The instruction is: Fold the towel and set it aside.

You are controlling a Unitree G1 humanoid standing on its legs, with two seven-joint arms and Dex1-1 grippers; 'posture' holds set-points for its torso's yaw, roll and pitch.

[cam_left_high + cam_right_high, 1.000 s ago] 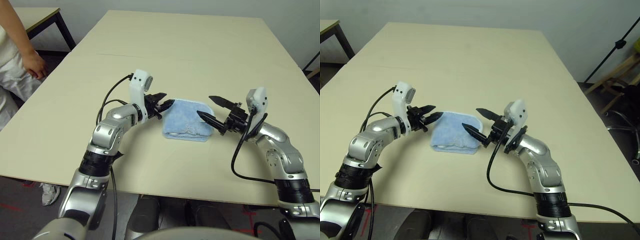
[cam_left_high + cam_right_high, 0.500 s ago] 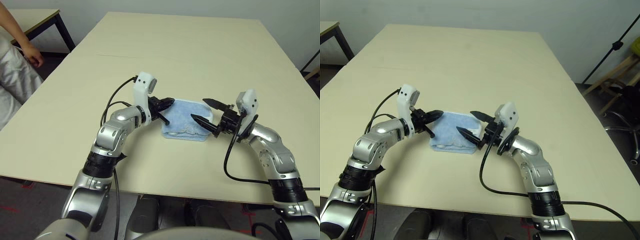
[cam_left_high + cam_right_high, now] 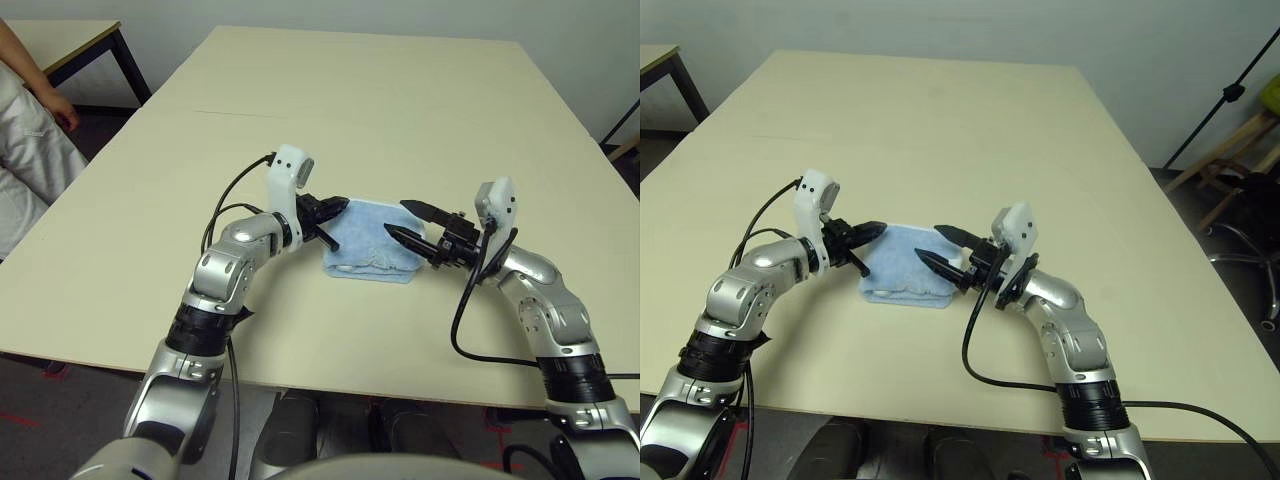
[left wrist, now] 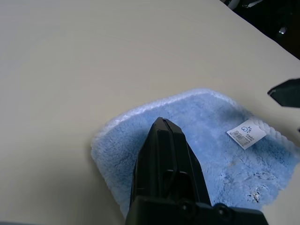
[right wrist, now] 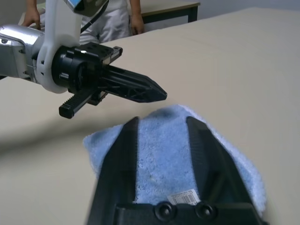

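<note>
The towel [image 3: 370, 245] lies folded into a small light blue rectangle in the middle of the table [image 3: 350, 110], with a white label [image 4: 246, 134] on its top. My left gripper [image 3: 340, 207] is shut, its tip hovering over the towel's left edge and holding nothing. My right gripper [image 3: 403, 221] points in from the right, over the towel's right edge. Its fingers [image 5: 129, 140] stand a little apart, and the towel's pile [image 5: 161, 154] shows between them. I cannot tell whether they touch the cloth.
A person [image 3: 30, 130] stands off the table's left side beside a second table [image 3: 70, 35]. Black cables loop from both wrists [image 3: 465, 310]. A stand and a wooden chair [image 3: 1240, 170] are past the table's right edge. Bare tabletop stretches behind and beside the towel.
My right gripper has moved left to the towel's right edge and its fingers have narrowed. My left gripper has shut and edged toward the towel. The person's hand has pulled back.
</note>
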